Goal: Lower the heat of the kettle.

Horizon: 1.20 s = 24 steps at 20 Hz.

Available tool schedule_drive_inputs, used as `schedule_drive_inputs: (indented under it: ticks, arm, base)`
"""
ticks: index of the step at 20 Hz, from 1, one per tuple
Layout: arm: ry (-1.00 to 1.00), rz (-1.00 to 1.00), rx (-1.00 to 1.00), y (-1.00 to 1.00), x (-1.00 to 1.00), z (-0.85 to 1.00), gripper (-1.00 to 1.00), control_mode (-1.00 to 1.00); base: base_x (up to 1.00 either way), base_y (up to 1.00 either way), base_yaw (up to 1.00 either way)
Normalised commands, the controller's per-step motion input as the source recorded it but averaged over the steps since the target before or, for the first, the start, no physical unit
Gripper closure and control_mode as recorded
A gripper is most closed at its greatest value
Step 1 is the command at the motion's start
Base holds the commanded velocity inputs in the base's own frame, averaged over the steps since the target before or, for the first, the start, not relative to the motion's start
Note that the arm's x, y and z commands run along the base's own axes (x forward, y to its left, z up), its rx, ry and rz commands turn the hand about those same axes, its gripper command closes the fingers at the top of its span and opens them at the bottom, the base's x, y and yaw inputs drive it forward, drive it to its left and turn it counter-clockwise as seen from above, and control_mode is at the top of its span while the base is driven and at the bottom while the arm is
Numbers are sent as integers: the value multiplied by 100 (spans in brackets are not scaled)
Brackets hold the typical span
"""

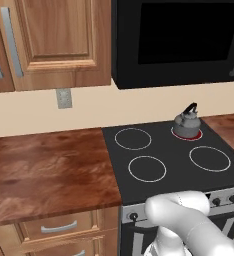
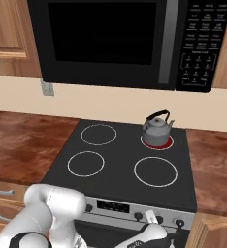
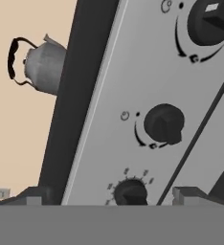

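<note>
The small grey kettle (image 1: pixel 186 123) (image 2: pixel 156 129) with a black arched handle stands on the back right burner (image 2: pixel 157 141), whose ring glows red. In the hand view the kettle (image 3: pixel 43 66) shows past the stove's edge, rolled sideways. My gripper (image 3: pixel 113 197) is low in front of the stove's grey control panel (image 3: pixel 128 86), open, with nothing between its fingertips (image 3: pixel 35 197). It faces three dark knobs: one at the top (image 3: pixel 212 19), one in the middle (image 3: pixel 164 124) and one just above the gap between the tips (image 3: pixel 130 191). My hand (image 2: pixel 152 236) is in front of the panel's right knobs.
The black cooktop (image 2: pixel 120 164) has three unlit burner rings. A black microwave (image 2: pixel 110 41) hangs above it. Wooden counters (image 1: pixel 44 170) flank the stove, with drawers (image 1: pixel 59 227) below the left one. My arm's white links (image 1: pixel 184 215) cross the stove front.
</note>
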Motion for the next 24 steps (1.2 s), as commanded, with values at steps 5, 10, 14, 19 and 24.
schedule_drive_inputs:
  ticks: [5, 10, 14, 19, 24]
  arm:
    - [0, 0, 0, -7, 9, -3, -100, -100]
    - [0, 0, 0, -12, 11, -3, -100, -100]
    - [0, 0, 0, -10, 14, -9, -100, -100]
    - [-1, 0, 0, -8, 12, -17, -100, -100]
    - [-1, 0, 0, -10, 12, -18, -100, -100]
  base:
    - [0, 0, 0]
    - [0, 0, 0]
    - [0, 0, 0]
    - [0, 0, 0]
    - [0, 0, 0]
